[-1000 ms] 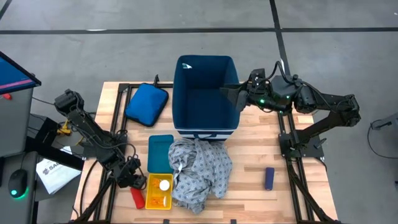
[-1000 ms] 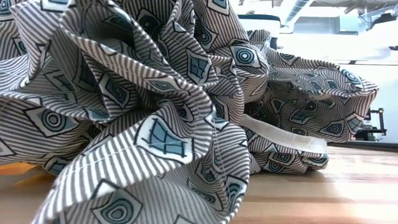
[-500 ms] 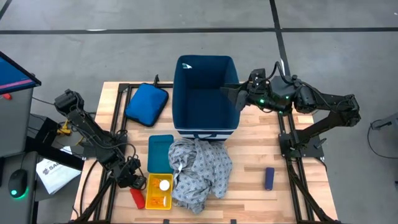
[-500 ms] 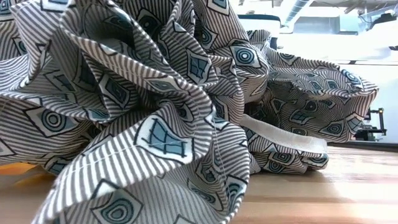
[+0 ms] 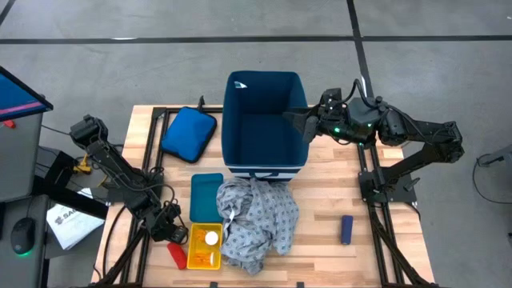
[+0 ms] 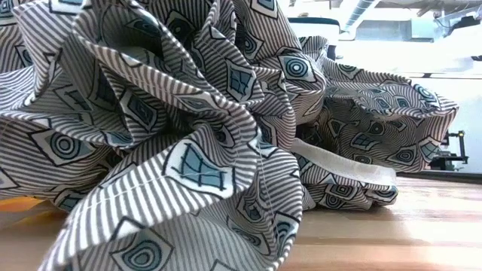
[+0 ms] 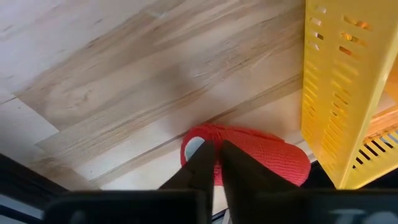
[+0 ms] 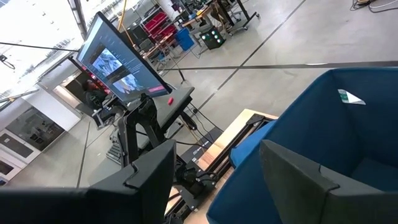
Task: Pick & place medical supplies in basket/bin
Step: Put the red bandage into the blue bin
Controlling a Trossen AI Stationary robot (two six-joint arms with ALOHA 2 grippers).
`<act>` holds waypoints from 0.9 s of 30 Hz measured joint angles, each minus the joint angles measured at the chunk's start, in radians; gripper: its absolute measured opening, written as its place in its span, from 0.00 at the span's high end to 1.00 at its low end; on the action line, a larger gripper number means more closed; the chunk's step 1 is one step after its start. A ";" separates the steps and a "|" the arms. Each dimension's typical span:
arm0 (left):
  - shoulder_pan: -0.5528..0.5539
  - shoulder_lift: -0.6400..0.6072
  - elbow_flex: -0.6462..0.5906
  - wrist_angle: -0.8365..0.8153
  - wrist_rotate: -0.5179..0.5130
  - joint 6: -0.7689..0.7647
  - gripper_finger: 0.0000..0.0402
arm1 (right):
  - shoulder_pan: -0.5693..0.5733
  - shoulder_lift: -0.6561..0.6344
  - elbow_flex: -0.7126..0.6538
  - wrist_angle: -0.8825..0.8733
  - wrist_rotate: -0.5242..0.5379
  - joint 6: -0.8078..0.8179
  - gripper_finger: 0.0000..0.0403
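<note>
The grey patterned gown (image 5: pixel 256 220) lies crumpled on the table in front of the navy bin (image 5: pixel 264 120) and fills the low view (image 6: pixel 188 135). A red cylinder (image 5: pixel 176 254) lies on the table beside a yellow slotted basket (image 5: pixel 200 254), which holds a white-capped bottle (image 5: pixel 211 238) and orange bottles. A dark-blue cylinder (image 5: pixel 346 229) lies toward the table's right. My left gripper (image 5: pixel 168 232) is low over the red cylinder (image 7: pixel 261 158), fingers shut (image 7: pixel 216 165). My right gripper (image 5: pixel 298 122) hovers open at the bin's right wall (image 8: pixel 217 180). My left gripper has its shut fingertips (image 7: pixel 205 163) over one end of the red cylinder (image 7: pixel 193 146), which lies flat on the table. The fingers come from above, slanting down. I cannot tell whether they touch it.
A flat blue padded pouch (image 5: pixel 189 133) lies left of the bin. A teal tray (image 5: pixel 206 196) sits between the bin and the yellow basket (image 7: pixel 348 81). Bare wood shows around the dark-blue cylinder. A monitor stand (image 8: pixel 124 68) is beyond the table's left side.
</note>
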 joint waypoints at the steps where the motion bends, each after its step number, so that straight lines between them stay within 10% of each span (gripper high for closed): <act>1: 0.000 0.000 0.000 0.000 -0.002 0.000 0.99 | 0.000 0.000 0.000 0.000 0.000 0.000 0.43; 27: -0.008 -0.191 0.001 -0.067 -0.119 0.108 1.00 | 0.000 0.000 0.000 0.003 0.000 0.000 0.43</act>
